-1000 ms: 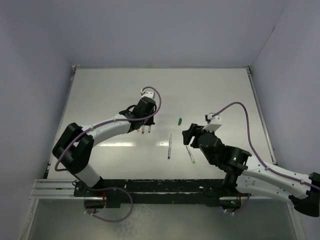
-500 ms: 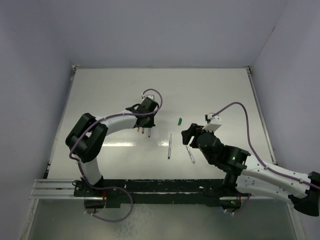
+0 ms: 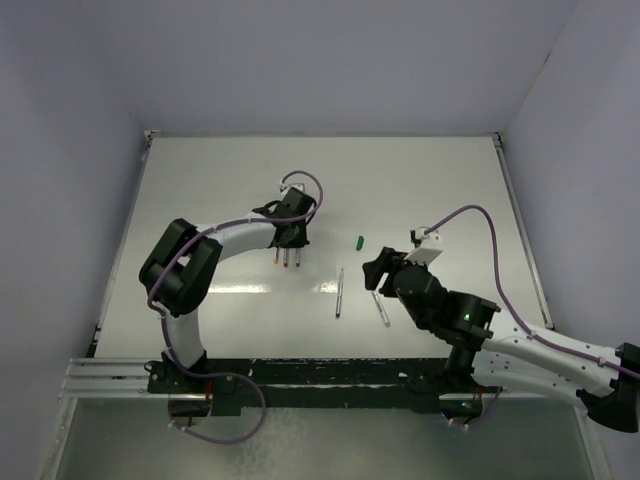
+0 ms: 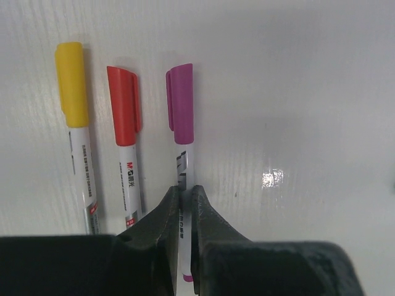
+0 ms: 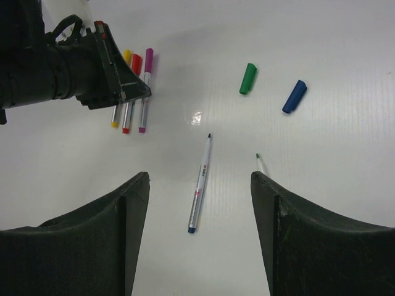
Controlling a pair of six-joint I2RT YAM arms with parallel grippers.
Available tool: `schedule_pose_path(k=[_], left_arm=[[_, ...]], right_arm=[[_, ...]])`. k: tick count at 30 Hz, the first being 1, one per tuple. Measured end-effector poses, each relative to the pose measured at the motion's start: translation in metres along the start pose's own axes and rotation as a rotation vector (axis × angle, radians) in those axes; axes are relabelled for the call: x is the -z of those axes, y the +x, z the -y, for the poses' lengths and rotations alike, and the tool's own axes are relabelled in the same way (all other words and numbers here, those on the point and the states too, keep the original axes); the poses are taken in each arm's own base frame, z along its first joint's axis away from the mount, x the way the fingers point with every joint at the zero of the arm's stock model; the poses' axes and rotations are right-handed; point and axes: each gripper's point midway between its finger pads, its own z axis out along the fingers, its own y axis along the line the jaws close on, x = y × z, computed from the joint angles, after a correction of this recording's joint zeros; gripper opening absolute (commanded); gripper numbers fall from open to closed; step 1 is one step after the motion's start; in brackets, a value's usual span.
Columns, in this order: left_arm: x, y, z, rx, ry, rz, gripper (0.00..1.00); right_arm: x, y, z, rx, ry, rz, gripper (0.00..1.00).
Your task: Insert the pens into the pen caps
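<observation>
– Left pincer (image 4: 183,191), status?
– Pressed together on the purple pen (image 4: 180,105), pinching its barrel below the cap. That pen is capped and lies flat at the centre of the left wrist view. The red pen (image 4: 123,105) and yellow pen (image 4: 72,86) lie to its left, both capped, side by side but apart.
– Outstanding items?
– Two. The blue pen (image 5: 200,185) lies uncapped at the centre of the right wrist view. The green pen (image 5: 260,161) is just right of it, only its tip showing past a finger. The green cap (image 5: 248,79) and blue cap (image 5: 295,96) lie loose at upper right, apart from each other and well apart from their pens.
– Right pincer (image 5: 199,177)?
– Spread wide, holding nothing, above the blue pen.
– Assessment?
– Three of five done, judging by the layout. The purple pen appears ready for release. Blue and green remain.
</observation>
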Motion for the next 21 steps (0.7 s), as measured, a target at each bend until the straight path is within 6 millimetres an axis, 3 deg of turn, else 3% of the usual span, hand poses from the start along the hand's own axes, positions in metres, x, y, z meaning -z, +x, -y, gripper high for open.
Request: schedule_pose_path(k=[14,21], left_arm=[[-0.004,-0.003,-0.004,-0.001,-0.027,-0.017,0.26],[0.000,-0.015,0.001,-0.001,-0.026,0.001,0.31]], right_arm=[[-0.002,0.007,0.003,0.010,0.010,-0.014,0.68],[-0.002,0.007,0.003,0.011,0.010,-0.015,0.68]])
